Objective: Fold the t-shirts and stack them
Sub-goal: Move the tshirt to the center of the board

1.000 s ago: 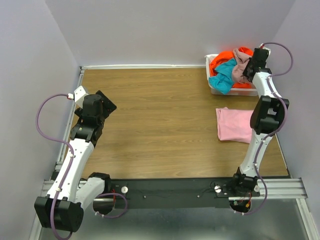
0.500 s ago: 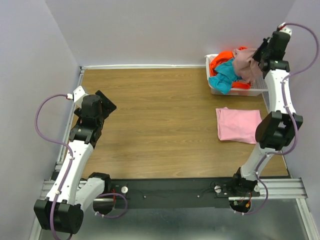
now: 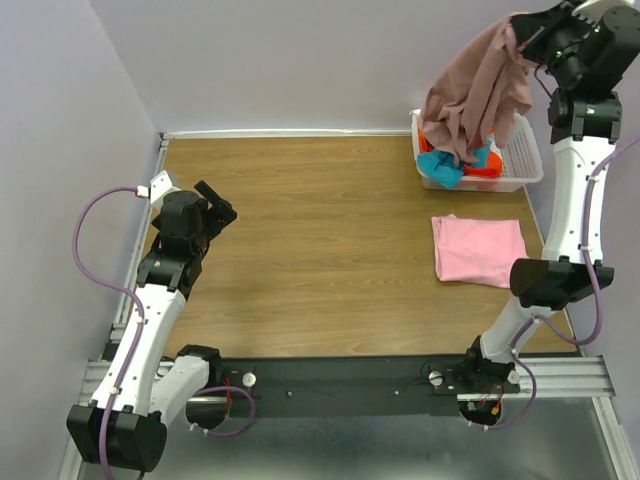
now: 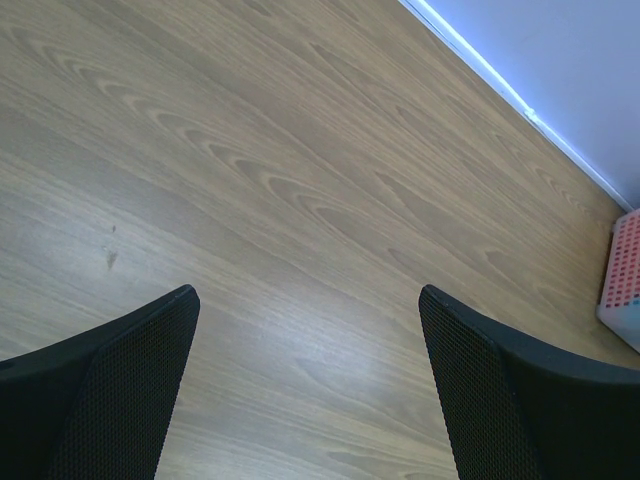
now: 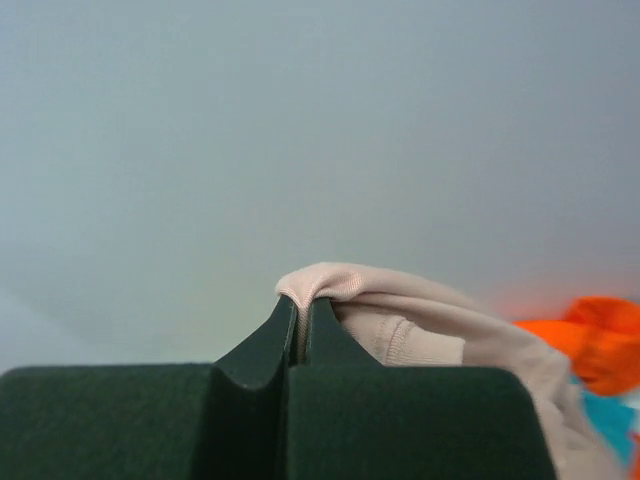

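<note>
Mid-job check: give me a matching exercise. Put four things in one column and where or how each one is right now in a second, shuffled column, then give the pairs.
Column one:
1. mauve t-shirt
2. light pink t-shirt
3. teal t-shirt
4. left pincer

Column two:
A. lying in the white basket
B. open over bare table
C. pinched in the right pincer, hanging over the basket
D. folded flat on the table

Pairs: 1-C, 2-D, 3-A, 4-B.

Even, soft light, faint shadows; right wrist view blurred up close.
</note>
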### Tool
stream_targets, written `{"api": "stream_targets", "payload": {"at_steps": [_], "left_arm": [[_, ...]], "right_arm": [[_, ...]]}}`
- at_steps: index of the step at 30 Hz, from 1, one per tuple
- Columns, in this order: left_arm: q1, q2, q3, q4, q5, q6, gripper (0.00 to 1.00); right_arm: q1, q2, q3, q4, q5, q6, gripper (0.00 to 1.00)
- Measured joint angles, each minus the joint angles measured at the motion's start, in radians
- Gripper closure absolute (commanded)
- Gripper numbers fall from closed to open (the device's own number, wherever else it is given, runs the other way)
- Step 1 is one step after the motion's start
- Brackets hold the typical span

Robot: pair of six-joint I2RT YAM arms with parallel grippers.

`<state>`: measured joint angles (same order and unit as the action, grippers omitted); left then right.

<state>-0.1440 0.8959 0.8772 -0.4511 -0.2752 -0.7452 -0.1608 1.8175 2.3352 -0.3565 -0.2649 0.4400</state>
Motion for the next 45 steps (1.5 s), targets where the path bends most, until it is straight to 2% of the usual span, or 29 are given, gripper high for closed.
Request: {"api": "stream_targets", "payload": {"at_steps": [3, 9, 14, 19, 23, 27, 31, 34, 36, 37, 38, 40, 42, 43, 45], "left_arm": [[0.000, -0.006, 0.000, 0.000, 0.017, 0.004, 0.01], [0.000, -0.045, 0.000, -0.002, 0.039, 0.014, 0.01], [0.000, -0.093, 0.000, -0.023, 0.052, 0.023, 0.01], [0.000, -0.160, 0.023, -0.080, 0.051, 0.024, 0.01], [0.000, -0.207, 0.035, -0.104, 0.046, 0.023, 0.01], [0.000, -0.218, 0.035, -0.125, 0.042, 0.021, 0.01], [0.000, -0.188, 0.018, -0.124, 0.045, 0.018, 0.01], [0.000, -0.160, -0.012, -0.118, 0.054, 0.013, 0.01], [0.000, -0.131, -0.036, -0.110, 0.062, 0.006, 0.01], [0.000, -0.116, -0.050, -0.106, 0.066, 0.003, 0.01], [0.000, -0.101, -0.067, -0.102, 0.069, -0.001, 0.02], [0.000, -0.076, -0.097, -0.092, 0.077, -0.007, 0.01], [0.000, -0.048, -0.132, -0.072, 0.084, -0.013, 0.01], [0.000, -0.036, -0.142, -0.066, 0.087, -0.015, 0.01], [0.000, 0.006, -0.173, -0.046, 0.094, -0.023, 0.01]], "right_arm": [[0.088, -0.027, 0.005, -0.003, -0.058, 0.032, 1.00], [0.414, -0.076, 0.005, 0.015, -0.170, 0.058, 1.00], [0.571, -0.088, 0.016, 0.058, -0.174, 0.086, 1.00], [0.647, -0.079, 0.013, 0.080, -0.146, 0.120, 1.00], [0.650, -0.100, -0.134, 0.133, -0.059, 0.146, 1.00], [0.651, -0.196, -0.501, 0.141, 0.148, 0.162, 0.97], [0.645, -0.250, -0.811, 0.109, 0.333, 0.163, 0.80], [0.631, -0.275, -1.015, 0.090, 0.455, 0.165, 0.78], [0.616, -0.291, -1.116, 0.053, 0.533, 0.169, 0.70], [0.612, -0.301, -1.154, 0.039, 0.558, 0.170, 0.63], [0.607, -0.310, -1.179, 0.033, 0.573, 0.169, 0.48], [0.597, -0.357, -1.238, 0.014, 0.583, 0.154, 0.43], [0.598, -0.401, -1.264, 0.010, 0.574, 0.136, 0.34], [0.598, -0.428, -1.275, 0.012, 0.565, 0.125, 0.19], [0.599, -0.473, -1.292, 0.018, 0.558, 0.110, 0.11]]}}
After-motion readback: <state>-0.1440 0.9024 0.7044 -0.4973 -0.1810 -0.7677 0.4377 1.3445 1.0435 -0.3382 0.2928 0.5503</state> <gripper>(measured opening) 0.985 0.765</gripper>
